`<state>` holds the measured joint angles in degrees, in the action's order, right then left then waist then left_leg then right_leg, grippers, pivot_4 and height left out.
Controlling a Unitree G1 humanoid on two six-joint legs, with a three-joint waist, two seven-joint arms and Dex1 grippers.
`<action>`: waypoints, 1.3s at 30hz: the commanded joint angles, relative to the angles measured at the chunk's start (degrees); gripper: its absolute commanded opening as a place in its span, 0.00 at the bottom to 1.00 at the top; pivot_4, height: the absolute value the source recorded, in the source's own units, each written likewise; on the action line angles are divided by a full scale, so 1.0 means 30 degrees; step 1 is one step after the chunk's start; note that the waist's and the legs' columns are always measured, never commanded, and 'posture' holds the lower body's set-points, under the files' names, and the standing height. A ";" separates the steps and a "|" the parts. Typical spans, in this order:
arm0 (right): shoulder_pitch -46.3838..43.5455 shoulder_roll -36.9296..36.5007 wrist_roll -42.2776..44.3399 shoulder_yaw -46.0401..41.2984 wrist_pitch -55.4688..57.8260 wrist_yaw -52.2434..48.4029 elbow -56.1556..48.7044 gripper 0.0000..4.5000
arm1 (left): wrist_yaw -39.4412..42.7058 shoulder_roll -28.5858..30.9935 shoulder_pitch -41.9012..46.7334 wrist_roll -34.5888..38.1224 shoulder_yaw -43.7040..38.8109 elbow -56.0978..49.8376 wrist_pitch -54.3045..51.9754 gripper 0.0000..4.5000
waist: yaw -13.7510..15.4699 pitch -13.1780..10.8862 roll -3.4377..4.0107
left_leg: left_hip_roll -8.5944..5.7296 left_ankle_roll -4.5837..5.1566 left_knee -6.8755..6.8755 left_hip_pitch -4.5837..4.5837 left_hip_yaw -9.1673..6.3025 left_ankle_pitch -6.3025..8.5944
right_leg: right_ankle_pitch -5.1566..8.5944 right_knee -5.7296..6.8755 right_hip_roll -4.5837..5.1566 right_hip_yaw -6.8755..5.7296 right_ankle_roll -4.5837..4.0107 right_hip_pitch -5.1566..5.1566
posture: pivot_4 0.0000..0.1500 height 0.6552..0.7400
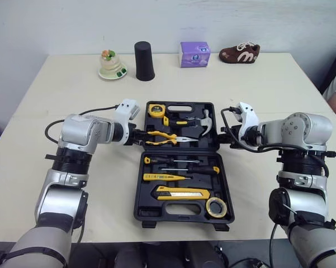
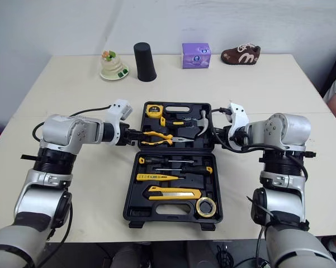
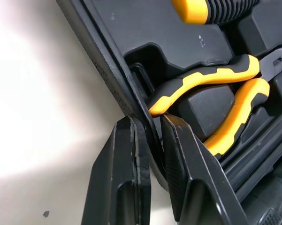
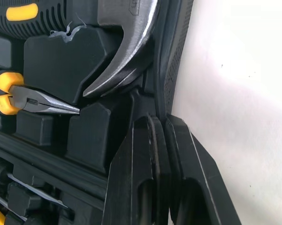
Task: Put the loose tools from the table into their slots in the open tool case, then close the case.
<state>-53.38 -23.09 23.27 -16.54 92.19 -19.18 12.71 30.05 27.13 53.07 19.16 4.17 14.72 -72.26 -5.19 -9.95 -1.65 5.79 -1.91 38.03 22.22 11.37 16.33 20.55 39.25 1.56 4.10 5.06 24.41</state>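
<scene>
left gripper (image 1: 135,135): fingers nearly together, pinching the left side wall of the tool case (image 1: 137,207), on its far half (image 1: 147,114) just beyond the hinge. One finger is outside the wall and one inside, right beside the long-nose pliers (image 3: 211,89) handles.
tool case: open flat mid-table (image 1: 72,84), hinge line running left to right between the two grippers.
far half: holds the tape measure (image 1: 156,110), pliers and claw hammer (image 1: 204,120), all seated.
near half: holds the screwdrivers (image 1: 173,161), utility knife (image 1: 181,194) and roll of tape (image 1: 216,207), also seated.
step: the slots I can see look filled, so loading looks done. This reads as the close: fold the far half over the near half.
right gripper (image 1: 226,135): narrow, clamped on the right side wall of the far half opposite the left one. Its inner finger sits next to the hammer claw (image 4: 122,70).
how to: raise both wrists together at the same rate, swinging in an arc about the hinge. Uneven lift would twist the half and could slip the pinch.
risk: the grip is close to the hinge, so leverage is poor. The near half may drag or lift with it.
risk 2: the inner fingers sit inside the rim, so they must come out before the halves meet. Then press down from the top to latch.
tools: hammer and pliers could drop out once the half goes past vertical, so go slow there.
</scene>
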 commanded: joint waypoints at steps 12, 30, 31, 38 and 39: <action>0.7244 -0.2251 -0.2886 0.2325 -1.7658 -0.3183 -0.6373 0.00 | -0.0351 -0.2158 -0.4063 -0.0614 -0.4394 -0.3459 1.5736 0.00 | 0.0062 -0.0042 0.0016 | -0.0011 -0.0006 -0.0104 0.0071 0.0016 0.0003 | -0.0029 -0.0141 -0.0008 0.0025 0.0025 0.0068 | 1.00 1.00; 1.4542 -0.6582 -0.8430 0.4889 -3.8982 -0.4117 0.2381 0.17 | 0.2121 -0.0022 -1.3944 -0.3125 -0.2445 -0.6142 2.8076 0.31 | 0.0038 -0.0110 -0.0081 | -0.0007 0.0033 -0.0247 -0.0286 0.0083 0.0019 | -0.0074 -0.0452 -0.0007 0.0016 0.0038 -0.0354 | 1.00 1.00; 1.4676 -0.6804 -0.8204 0.4601 -3.9334 -0.4012 0.2359 0.25 | 0.2428 0.0426 -1.4609 -0.2776 -0.2680 -0.6609 2.7880 0.42 | 0.0030 -0.0111 -0.0084 | -0.0009 0.0033 -0.0258 -0.0392 0.0069 0.0021 | -0.0075 -0.0474 0.0001 0.0012 0.0029 -0.0473 | 1.00 1.00; 1.8131 -0.8478 -0.3901 0.1883 -3.7280 -0.7053 -0.0354 0.52 | 0.4029 0.2813 -1.7557 -0.0111 -0.5695 -0.7063 2.4997 0.58 | 0.0109 -0.0100 -0.0144 | 0.0004 0.0149 -0.0318 -0.0657 -0.0120 0.0130 | -0.0069 -0.0616 0.0281 -0.0165 -0.0044 -0.0868 | 1.00 1.00; 1.9072 -0.8716 -0.2801 0.1334 -3.6433 -0.7747 -0.1240 0.52 | 0.4181 0.3060 -1.7463 0.0171 -0.5853 -0.6886 2.4457 0.58 | 0.0060 -0.0107 -0.0136 | -0.0007 0.0157 -0.0317 -0.0664 -0.0122 0.0136 | -0.0072 -0.0623 0.0294 -0.0170 -0.0039 -0.0883 | 1.00 1.00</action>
<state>-6.27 -45.28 0.88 -3.87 -25.89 -33.09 19.83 39.29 31.70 3.57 12.52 -6.58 -4.78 8.31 -5.01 -10.27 -2.05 5.72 -1.41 37.08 20.22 11.00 16.76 20.33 37.34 2.46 3.59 4.96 21.74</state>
